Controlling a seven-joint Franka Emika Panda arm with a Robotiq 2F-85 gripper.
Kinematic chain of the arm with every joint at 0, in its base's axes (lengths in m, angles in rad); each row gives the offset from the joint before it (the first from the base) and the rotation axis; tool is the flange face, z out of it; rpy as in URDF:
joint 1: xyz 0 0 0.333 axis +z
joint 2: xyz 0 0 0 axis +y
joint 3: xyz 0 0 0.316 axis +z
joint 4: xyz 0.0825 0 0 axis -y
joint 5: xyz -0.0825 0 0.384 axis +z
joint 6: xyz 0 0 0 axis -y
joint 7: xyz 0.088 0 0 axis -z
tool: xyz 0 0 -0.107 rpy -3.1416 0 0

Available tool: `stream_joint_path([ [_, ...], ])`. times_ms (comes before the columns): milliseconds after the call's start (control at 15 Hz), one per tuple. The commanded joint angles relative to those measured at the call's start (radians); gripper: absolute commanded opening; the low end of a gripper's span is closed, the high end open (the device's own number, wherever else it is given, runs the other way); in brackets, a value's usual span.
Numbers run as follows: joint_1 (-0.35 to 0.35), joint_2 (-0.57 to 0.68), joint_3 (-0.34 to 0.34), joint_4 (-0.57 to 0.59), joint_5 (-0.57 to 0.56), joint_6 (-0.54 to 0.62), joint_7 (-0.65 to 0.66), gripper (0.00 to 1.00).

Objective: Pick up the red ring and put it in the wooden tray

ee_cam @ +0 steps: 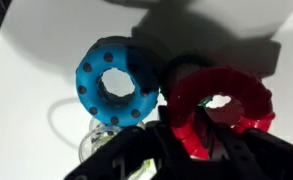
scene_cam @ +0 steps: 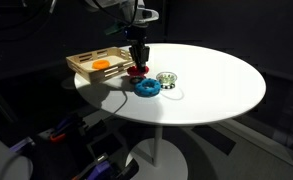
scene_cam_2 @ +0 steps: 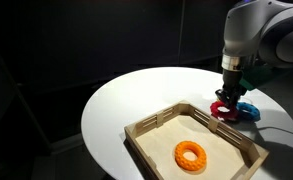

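The red ring is held above the white round table, next to the blue ring. My gripper is down on the red ring, with its dark fingers closed on the ring's near rim and one finger in the hole. In both exterior views the gripper stands upright over the red ring, just beside the wooden tray. The ring is off the table.
An orange ring lies in the tray. The blue ring does not touch the red one. A small clear and green cup lies further along the table. The tray sits at the table's edge.
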Motion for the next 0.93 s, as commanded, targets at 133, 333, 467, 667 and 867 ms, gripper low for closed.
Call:
stream_joint_path([
  [133, 0.014, -0.052, 0.011, 0.054, 0.042, -0.045, -0.004, 0.10],
  [333, 0.026, -0.060, 0.030, 0.085, 0.064, -0.050, -0.003, 0.10],
  [467, 0.038, -0.059, 0.045, 0.102, 0.074, -0.053, -0.002, 0.10],
  [667, 0.062, -0.056, 0.071, 0.119, 0.090, -0.053, -0.002, 0.10],
  [867, 0.087, -0.056, 0.095, 0.121, 0.105, -0.053, -0.009, 0.10],
])
